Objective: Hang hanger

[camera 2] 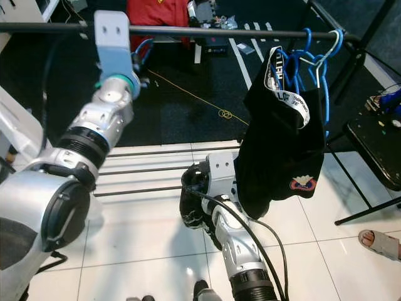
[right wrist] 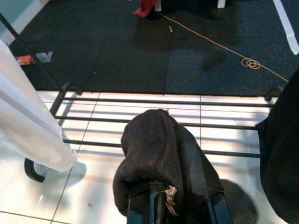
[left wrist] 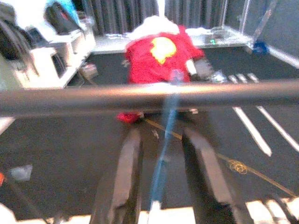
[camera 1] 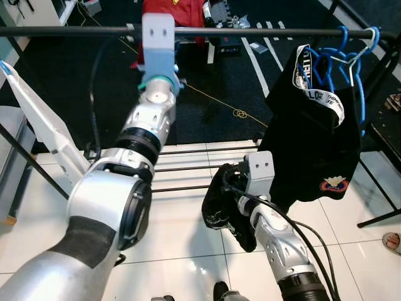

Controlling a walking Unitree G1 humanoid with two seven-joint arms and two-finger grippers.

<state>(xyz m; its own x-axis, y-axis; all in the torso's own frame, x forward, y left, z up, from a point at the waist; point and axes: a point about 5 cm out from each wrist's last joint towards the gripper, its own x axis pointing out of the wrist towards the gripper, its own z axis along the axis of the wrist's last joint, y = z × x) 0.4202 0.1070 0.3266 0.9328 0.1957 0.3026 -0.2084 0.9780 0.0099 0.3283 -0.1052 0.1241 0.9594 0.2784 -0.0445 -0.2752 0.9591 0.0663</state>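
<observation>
White tile underfoot with a black mat beyond, and a dark rail across the top of the head views.

Centre of the left wrist view: thin blue hanger, rising between the two black fingers to the rail and crossing it. Blurred, so cannot tell whether hooked over the bar or only pressed against it.

Left gripper up at the rail, upper left of the left eye view, arm fully stretched. Claw narrow but parted, with a sliver of gap either side of the wire; looks loose rather than clamped.

Low centre of the left eye view: right gripper bundled in a dark cloth, hanging just above the rack's lower bars. Grip buried under the fabric, so cannot tell how wide.

Further out, upper right: other blue hangers already on the rail, carrying a black garment. Behind the rail, on the mat, a red garment. Lower right corner, a person's sandalled foot.

Judged step: seating the hook on the bar, near the end of the hanging. Next move calls for checking that the hook sits over the rail, then drawing straight back and down, without dragging the wire off.
</observation>
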